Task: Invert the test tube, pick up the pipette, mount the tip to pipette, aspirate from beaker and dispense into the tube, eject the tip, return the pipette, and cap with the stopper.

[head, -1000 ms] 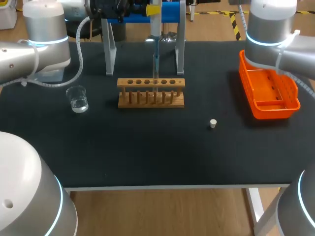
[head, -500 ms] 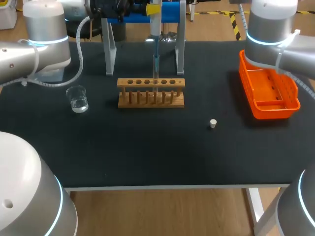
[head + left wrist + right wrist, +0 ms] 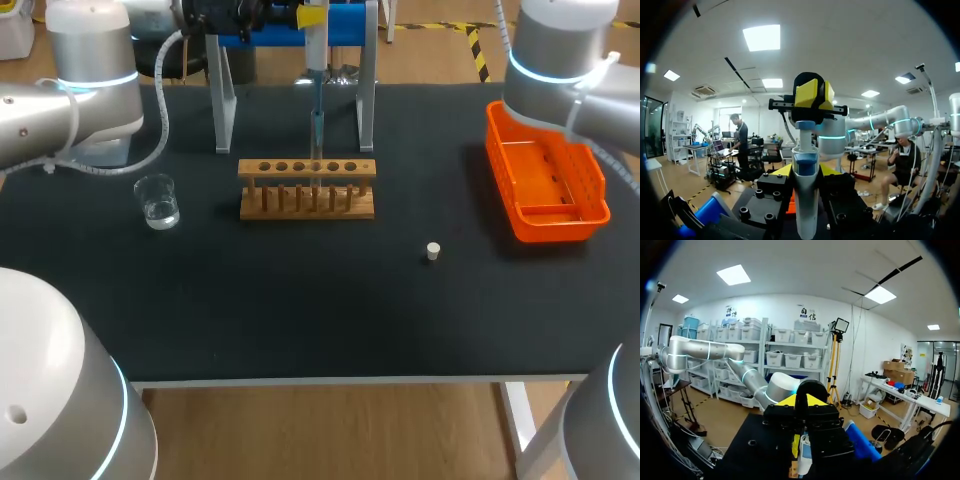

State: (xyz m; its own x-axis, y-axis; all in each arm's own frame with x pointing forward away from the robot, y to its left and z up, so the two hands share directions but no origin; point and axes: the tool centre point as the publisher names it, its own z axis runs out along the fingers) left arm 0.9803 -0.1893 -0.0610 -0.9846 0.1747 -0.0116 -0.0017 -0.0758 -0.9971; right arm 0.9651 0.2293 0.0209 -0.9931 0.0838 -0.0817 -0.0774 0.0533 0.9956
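The left tool [image 3: 805,172] grips the pipette [image 3: 315,95], which hangs upright with its tip over the rack [image 3: 300,205]. The right tool is empty and nearly shut; I cannot tell whether it is moving. The stopper [image 3: 433,251] lies on the surface [image 3: 300,310], apart from the rack.

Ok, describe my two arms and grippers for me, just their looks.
Your left arm and right arm are thick silver-grey tubes with rounded joints, each joint ringed by a glowing pale-blue band. A white ribbed hose loops off the left arm; a thin white cable crosses the right. The left gripper and right gripper have black, blocky, bolted bodies.
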